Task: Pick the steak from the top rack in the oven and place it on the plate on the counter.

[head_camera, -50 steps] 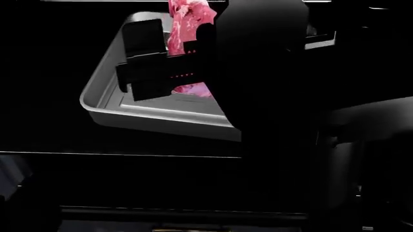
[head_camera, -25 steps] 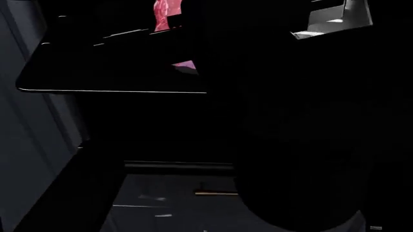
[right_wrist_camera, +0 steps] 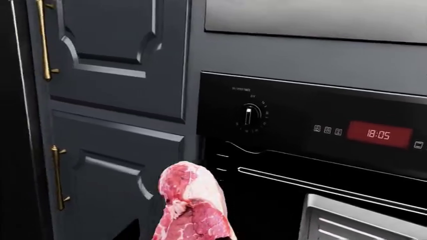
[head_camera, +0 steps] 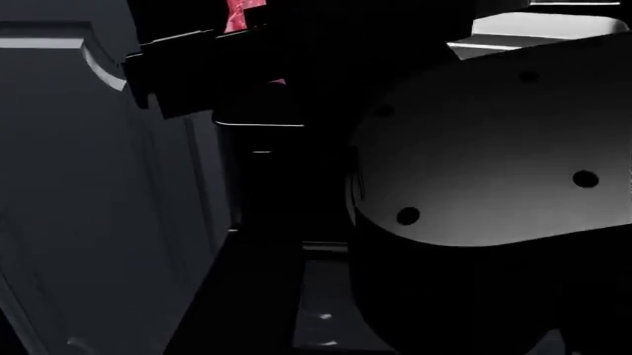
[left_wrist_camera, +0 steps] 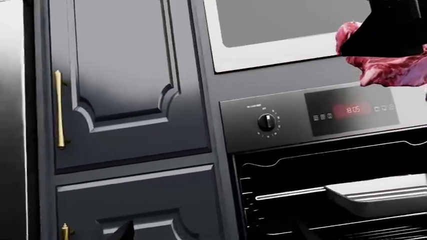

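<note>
My right gripper [right_wrist_camera: 193, 236] is shut on the steak [right_wrist_camera: 192, 200], a red-pink marbled slab that stands up from the jaws outside the oven [right_wrist_camera: 280, 195]. The oven's dark cavity is open, below its control panel. In the left wrist view the steak [left_wrist_camera: 390, 67] hangs from the dark right gripper [left_wrist_camera: 390, 30], above and in front of the oven [left_wrist_camera: 293, 175]. In the head view only slivers of steak [head_camera: 237, 15] show above the right gripper [head_camera: 197, 70]. My left gripper [left_wrist_camera: 213, 232] is open and empty, facing the cabinets. The plate and the counter are out of view.
A grey ridged metal tray [left_wrist_camera: 377, 192] sits on a rack in the oven; it also shows in the right wrist view [right_wrist_camera: 360, 220] and the head view [head_camera: 533, 29]. Dark blue-grey cabinet doors [left_wrist_camera: 127, 75] with brass handles [left_wrist_camera: 59, 110] stand beside the oven. A pale arm housing [head_camera: 493, 163] fills the head view's right.
The head view has swung away from the oven: the tray has slid to the upper right corner, a cabinet door now fills the left, and the gripper with the steak is out of the oven.
</note>
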Robot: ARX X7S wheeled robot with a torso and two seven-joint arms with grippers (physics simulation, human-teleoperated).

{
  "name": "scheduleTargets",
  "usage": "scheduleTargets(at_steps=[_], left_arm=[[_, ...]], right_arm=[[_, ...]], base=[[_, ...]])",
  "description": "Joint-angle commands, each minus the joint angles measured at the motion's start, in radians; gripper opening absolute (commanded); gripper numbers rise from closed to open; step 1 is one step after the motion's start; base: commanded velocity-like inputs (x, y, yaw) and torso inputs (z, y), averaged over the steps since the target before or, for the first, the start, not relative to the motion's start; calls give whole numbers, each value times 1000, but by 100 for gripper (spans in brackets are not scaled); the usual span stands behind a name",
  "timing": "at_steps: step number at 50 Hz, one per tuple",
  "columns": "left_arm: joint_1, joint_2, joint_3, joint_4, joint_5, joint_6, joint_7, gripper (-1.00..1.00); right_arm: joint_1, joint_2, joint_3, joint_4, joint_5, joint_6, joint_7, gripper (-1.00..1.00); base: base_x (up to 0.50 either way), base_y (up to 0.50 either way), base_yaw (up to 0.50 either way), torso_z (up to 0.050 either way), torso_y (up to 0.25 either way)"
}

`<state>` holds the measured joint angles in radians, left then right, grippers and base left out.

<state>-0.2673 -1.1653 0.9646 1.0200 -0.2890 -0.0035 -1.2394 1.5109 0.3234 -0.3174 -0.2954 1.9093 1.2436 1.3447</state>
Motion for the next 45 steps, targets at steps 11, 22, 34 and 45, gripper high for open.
scheduleTargets(at_steps=[11,22,34,45], left_arm=[[0,-11,-3,-1,6,27,-1,100],[17,-28,-5,2,40,65,-21,100],[29,-42,-7,-2,52,91,-39,100],[23,-36,-8,-7,46,91,-31,100]], right_arm=[[-15,19,20,-12,-81,-4,-49,-100],[-38,80,73,-85,-85,-32,-40,-100],[-19,135,89,-178,-3,-57,35,-100],[4,151,85,-192,-11,-62,39,-100]], base=[[-262,480,0,0,250],[-93,172,0,0,71],[-174,367,0,0,0],[-181,487,0,0,0]])
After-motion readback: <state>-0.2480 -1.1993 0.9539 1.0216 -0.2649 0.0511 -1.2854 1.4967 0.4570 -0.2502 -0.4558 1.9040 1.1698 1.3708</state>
